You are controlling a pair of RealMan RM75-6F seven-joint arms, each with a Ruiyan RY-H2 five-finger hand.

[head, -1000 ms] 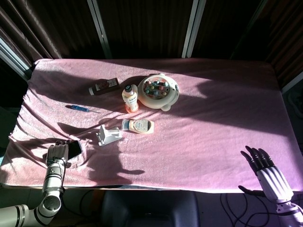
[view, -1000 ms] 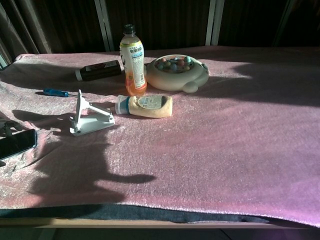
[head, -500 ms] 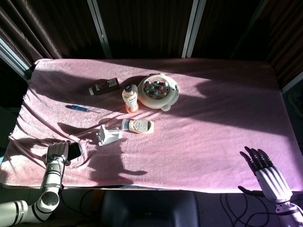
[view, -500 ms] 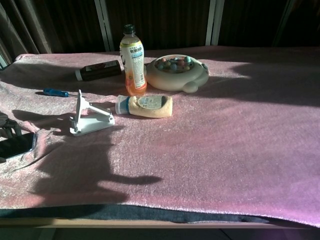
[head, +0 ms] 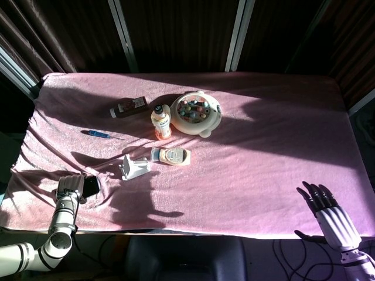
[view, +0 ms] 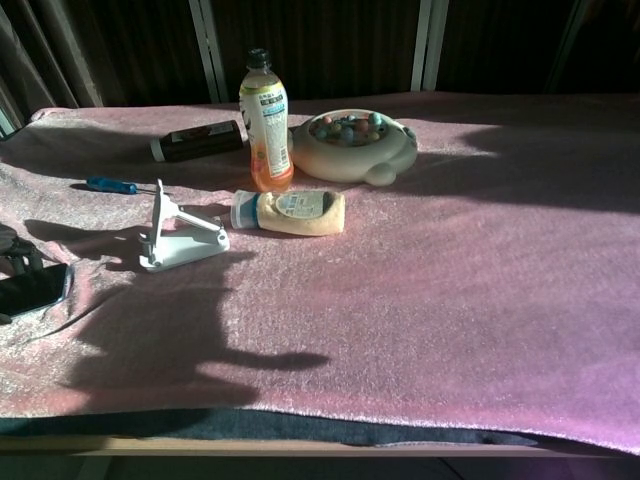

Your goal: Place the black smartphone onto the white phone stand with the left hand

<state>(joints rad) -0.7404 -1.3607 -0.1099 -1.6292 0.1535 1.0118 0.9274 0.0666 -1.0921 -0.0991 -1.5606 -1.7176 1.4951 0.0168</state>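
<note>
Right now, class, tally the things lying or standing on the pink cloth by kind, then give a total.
Bottles: 3
Bowl of beads: 1
Screwdriver: 1
Phone stand: 1
Smartphone: 1
Total: 7

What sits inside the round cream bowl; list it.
The cream bowl holds a heap of small balls, some teal, pink and grey. Whatever lies beneath the top layer, and the bowl's floor, is covered.

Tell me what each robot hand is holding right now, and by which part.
The left robot hand grips the black smartphone at its left end, low over the cloth. The right robot hand holds nothing, fingers spread.
</note>
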